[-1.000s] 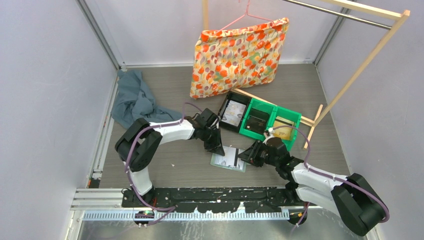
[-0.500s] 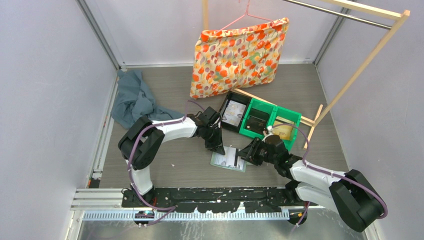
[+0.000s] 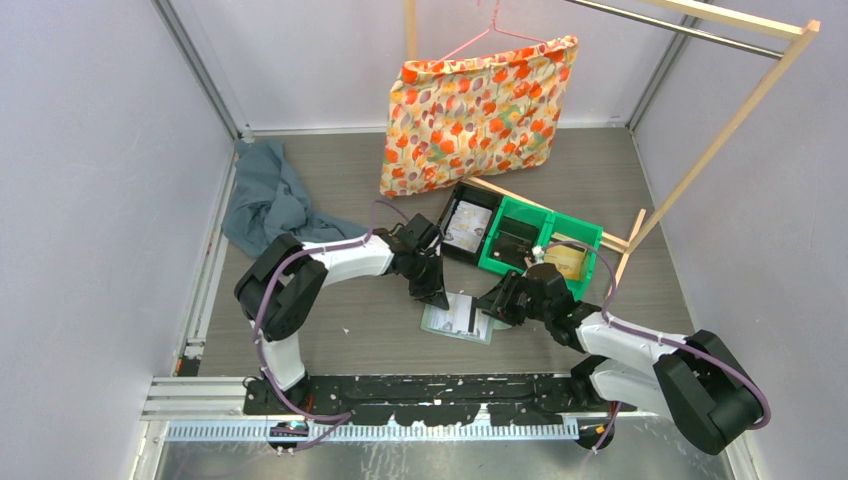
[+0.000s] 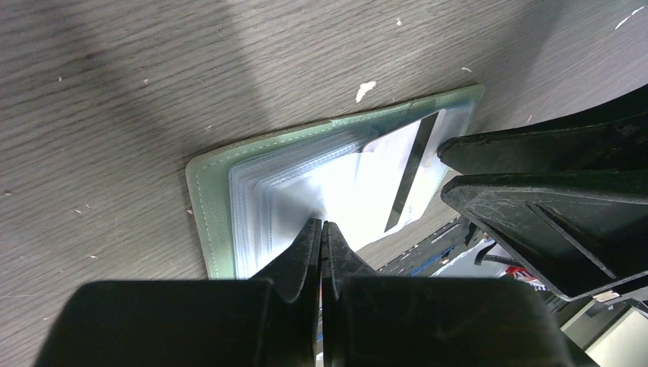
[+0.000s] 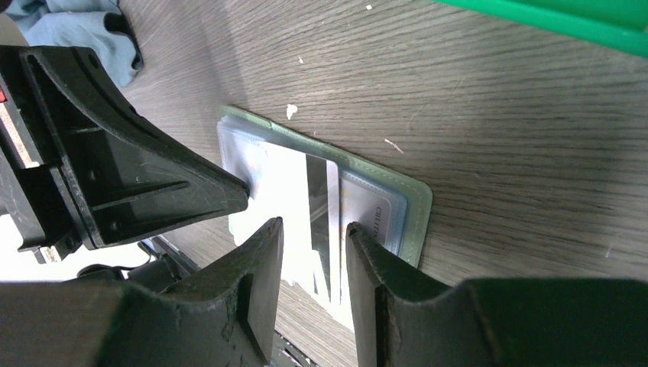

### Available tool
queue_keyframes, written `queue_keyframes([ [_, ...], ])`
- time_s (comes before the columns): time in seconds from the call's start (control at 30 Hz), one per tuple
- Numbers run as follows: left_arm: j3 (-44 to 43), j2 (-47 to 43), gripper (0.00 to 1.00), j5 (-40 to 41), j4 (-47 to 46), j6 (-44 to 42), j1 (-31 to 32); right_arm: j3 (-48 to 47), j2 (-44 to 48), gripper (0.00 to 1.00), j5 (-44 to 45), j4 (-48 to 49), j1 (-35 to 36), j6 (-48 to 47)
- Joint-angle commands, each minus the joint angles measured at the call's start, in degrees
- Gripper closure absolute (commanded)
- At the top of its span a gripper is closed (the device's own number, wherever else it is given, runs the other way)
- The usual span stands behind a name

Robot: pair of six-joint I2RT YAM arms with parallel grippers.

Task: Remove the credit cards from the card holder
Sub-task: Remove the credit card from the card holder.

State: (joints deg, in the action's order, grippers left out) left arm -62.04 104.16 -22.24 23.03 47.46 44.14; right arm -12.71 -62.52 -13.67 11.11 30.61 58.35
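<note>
The card holder (image 3: 457, 319) lies open on the table, pale green with clear pockets (image 4: 264, 187). A whitish credit card with a dark stripe (image 4: 403, 180) sticks partway out of its right side. My left gripper (image 4: 322, 224) is shut, its tips pressing down on the clear pockets near the holder's middle. My right gripper (image 5: 313, 225) is open, its fingers hovering over the protruding card (image 5: 317, 195), one on each side of the stripe. A second card (image 5: 378, 214) shows in a pocket by the holder's edge (image 5: 416, 206). From above, both grippers (image 3: 436, 294) (image 3: 488, 309) meet over the holder.
Two bright green bins (image 3: 545, 245) and a black bin (image 3: 467, 225) stand just behind the holder. A blue-grey cloth (image 3: 265, 200) lies at the back left. A floral cloth (image 3: 480, 110) hangs from a wooden rack (image 3: 720, 140) at the back.
My right gripper has moved a little left and forward over the holder's right side and its jaws stand slightly wider. The left gripper stays pressed on the pockets.
</note>
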Motion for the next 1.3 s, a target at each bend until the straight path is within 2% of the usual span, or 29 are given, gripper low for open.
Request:
queue_keyframes([
  [0.0, 2.4, 1.4, 0.99, 8.5, 6.9, -3.4, -0.5, -4.1, -1.5, 0.58, 1.2, -4.1, -0.4, -3.0],
  [0.17, 0.8, -2.2, 1.00, 5.9, 7.2, -2.8, -0.3, -2.8, -0.6, 0.58, 1.5, -3.7, -0.3, -2.2],
  [0.33, -0.4, -7.3, 0.96, 2.4, 3.4, -0.4, 0.1, -2.2, 3.1, 0.59, 2.1, -4.2, -0.3, -2.2],
  [0.57, -4.2, -0.6, 0.99, 1.2, 3.9, 0.2, 0.6, -5.6, 3.9, 0.58, 3.1, -8.1, -0.4, -5.8],
  [1.27, -7.3, 5.5, 0.99, 1.4, 3.5, 0.3, 5.3, -1.7, 1.7, 0.56, 1.5, -5.2, -0.5, -3.9],
])
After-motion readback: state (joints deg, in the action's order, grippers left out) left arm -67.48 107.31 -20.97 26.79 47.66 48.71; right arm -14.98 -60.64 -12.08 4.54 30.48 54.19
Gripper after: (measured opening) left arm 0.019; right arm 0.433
